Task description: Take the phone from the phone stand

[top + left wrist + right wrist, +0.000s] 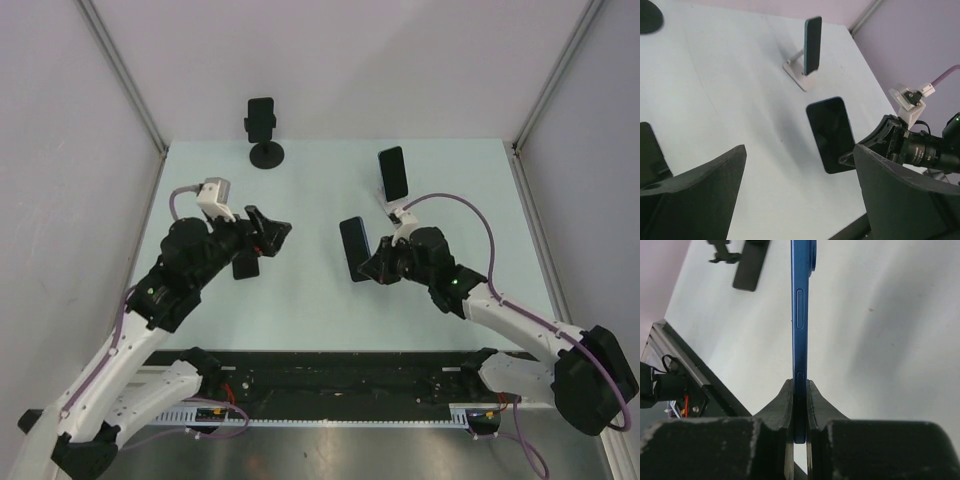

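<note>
My right gripper [372,268] is shut on the lower end of a blue phone [354,249], held away from any stand over the middle of the table. In the right wrist view the phone [799,315] is edge-on between the fingers [782,405]. It also shows dark-screened in the left wrist view [830,132]. A second phone [393,173] leans on a white stand [400,212] just behind the right gripper. A third phone [261,117] sits in a black stand [266,154] at the back. My left gripper [262,235] is open and empty, left of the blue phone.
A black phone [245,266] lies flat on the table under my left gripper; it also shows in the right wrist view [749,267]. Grey walls close in the table on the left, back and right. A black rail [330,375] runs along the near edge.
</note>
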Robot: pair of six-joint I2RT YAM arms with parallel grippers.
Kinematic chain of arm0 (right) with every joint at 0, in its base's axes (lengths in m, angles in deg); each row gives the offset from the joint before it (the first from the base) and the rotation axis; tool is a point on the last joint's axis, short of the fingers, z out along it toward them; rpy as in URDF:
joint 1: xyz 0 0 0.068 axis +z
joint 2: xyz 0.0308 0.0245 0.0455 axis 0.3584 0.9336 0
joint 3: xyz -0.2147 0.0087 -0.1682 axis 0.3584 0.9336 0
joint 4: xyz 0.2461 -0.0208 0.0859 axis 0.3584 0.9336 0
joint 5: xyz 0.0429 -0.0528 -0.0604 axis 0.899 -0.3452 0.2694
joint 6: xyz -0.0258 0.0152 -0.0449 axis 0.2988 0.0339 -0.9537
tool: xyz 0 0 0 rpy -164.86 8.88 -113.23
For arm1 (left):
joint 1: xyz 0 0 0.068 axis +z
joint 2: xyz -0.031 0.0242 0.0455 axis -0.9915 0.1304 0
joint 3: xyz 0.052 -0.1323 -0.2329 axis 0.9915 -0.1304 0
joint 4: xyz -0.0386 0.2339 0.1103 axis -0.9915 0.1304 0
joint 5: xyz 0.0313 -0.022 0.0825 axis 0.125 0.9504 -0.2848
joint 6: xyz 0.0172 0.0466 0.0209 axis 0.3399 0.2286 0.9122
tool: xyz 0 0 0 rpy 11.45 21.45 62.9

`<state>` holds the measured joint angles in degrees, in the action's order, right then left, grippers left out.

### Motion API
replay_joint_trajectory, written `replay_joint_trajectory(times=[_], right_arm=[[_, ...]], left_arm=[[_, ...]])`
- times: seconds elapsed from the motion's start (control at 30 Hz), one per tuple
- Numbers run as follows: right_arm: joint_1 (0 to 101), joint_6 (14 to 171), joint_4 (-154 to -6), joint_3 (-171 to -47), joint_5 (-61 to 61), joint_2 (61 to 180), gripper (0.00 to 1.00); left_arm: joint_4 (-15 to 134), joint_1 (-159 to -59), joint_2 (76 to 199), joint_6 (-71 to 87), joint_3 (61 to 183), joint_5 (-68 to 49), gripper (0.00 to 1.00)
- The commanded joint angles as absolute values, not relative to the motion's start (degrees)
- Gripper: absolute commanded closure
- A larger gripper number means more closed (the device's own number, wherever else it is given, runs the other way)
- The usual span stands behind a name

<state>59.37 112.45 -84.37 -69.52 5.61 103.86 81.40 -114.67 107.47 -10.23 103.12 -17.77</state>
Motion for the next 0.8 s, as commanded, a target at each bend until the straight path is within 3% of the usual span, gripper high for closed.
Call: replay_joint_trajectory(times=[0.0,0.4,0.77], right_arm=[[52.48,112.83,-78.87,-69.19,9.68,100.21,1.00],[29.81,111.25,-71.11,-68.58,23.30,106.44,1.00],[25.31,105.02,-70.94,-68.58,35.96,121.56,1.00]], left_arm=[[80.02,-114.50,102.42,-3.35,99.49,-25.00,0.06],[80.02,-114.50,84.57,2.02,86.39,-34.06,0.04],[79.84,-114.50,82.72,7.03,80.85,-35.91,0.04]])
